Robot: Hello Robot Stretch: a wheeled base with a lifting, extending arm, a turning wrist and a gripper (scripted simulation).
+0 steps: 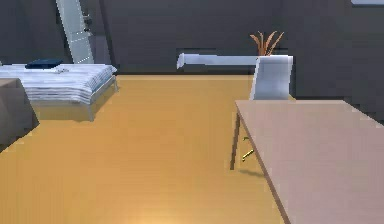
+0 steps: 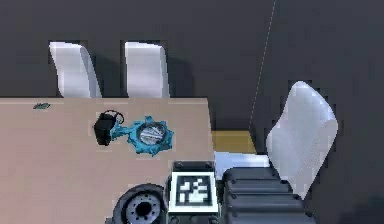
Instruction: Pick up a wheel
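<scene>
A blue toothed wheel (image 2: 148, 133) lies flat on the brown surface (image 2: 60, 150), just beside a small black object (image 2: 106, 126) on its left. The end effector (image 2: 140, 206) shows dark at the bottom edge, left of a white marker square (image 2: 194, 192). I cannot tell whether it holds anything.
</scene>
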